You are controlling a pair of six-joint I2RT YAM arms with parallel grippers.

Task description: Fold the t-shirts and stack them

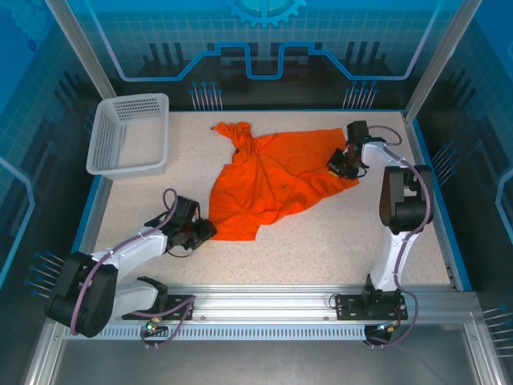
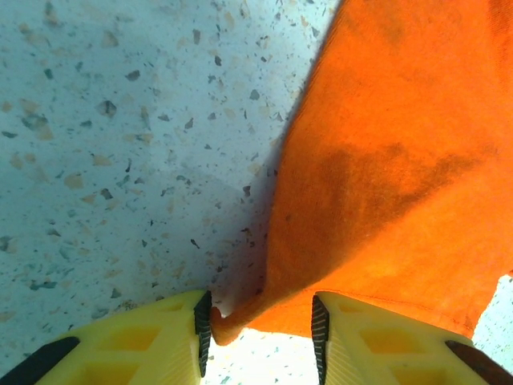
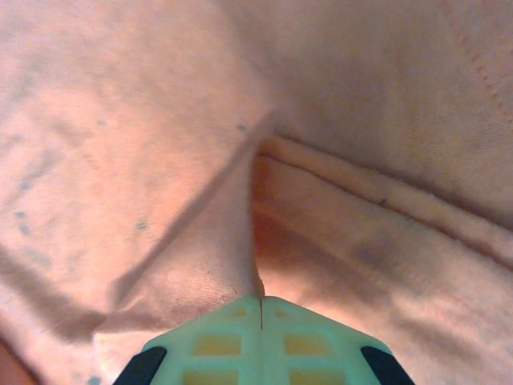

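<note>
Orange short-sleeved t-shirt (image 1: 272, 180) of plain soft fabric lies crumpled and half spread in the middle of your pale speckled table (image 1: 321, 241), with one bunched end pointing toward the far edge. The top camera gives you the layout: the left gripper (image 1: 204, 231) sits at the shirt's near-left corner and the right gripper (image 1: 343, 164) on its right edge. The wrist cameras tell you the grip, which is hard to judge from above. On the left wrist, the yellow fingers (image 2: 144, 345) stand apart with a corner of the shirt lying between them, just beside one pad. On the right wrist, the pale fingers (image 3: 216, 341) are pressed together on a raised fold of the cloth, which looks washed out to peach there. A white perforated plastic basket (image 1: 127, 167) stands well apart at the far-left corner. From above, each gripper hides the cloth beneath it.
</note>
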